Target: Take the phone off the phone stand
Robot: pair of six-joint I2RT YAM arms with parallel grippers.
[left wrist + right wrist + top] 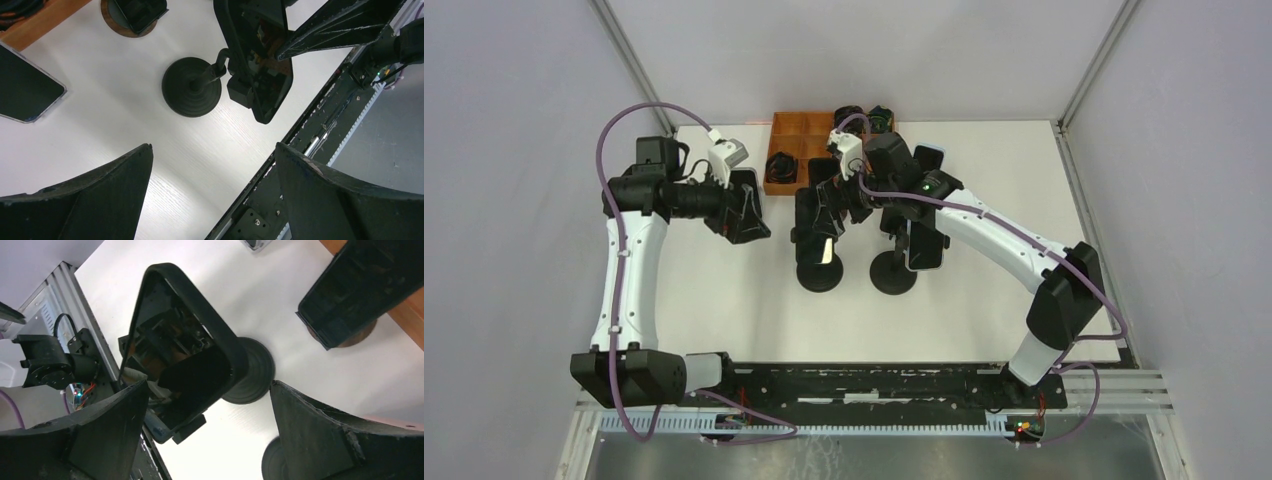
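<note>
One white tabletop (pixel 714 300) carries all. My right jaws hang released at twelve o'clock of the phone stand (pixel 252 372), likely lined up to pinch. My left jaws hover released at nine, out of the way. The phone (pixel 185 355) leans in its cradle.

Left arm (pixel 629 270), right arm (pixel 999 235): white links, black joints, purple cables (pixel 605 150); green LED (pixel 925 186) on right; left hand (pixel 212 147), right hand (pixel 208 382) black.
</note>
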